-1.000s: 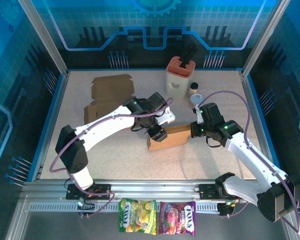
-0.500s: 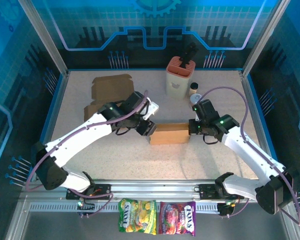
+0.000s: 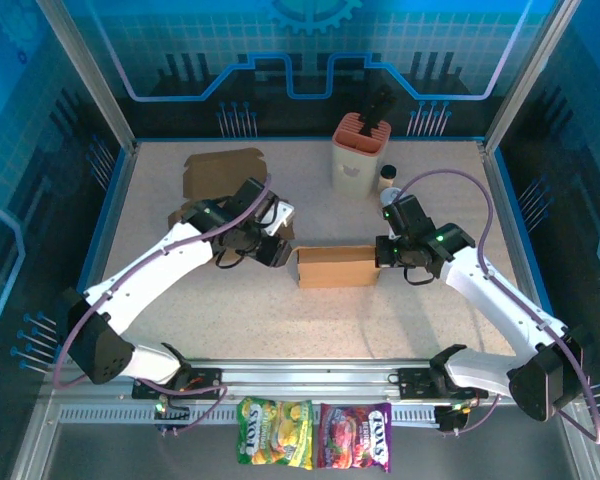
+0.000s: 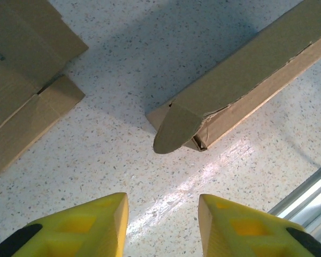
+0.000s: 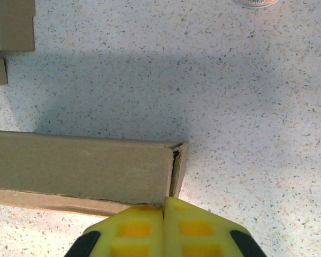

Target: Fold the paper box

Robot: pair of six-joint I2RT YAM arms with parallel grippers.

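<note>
Paper box [image 3: 335, 267] looks light and floppy (1 end flap [image 4: 174, 128] loose), so pinch the edges. Left gripper [image 4: 163, 214] is partly open, right gripper [image 5: 164, 214] is closed at the corner.

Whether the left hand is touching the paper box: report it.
Apart. The left wrist view shows the left hand open, with a strip of bare table between it and the rounded end flap of the paper box.
</note>
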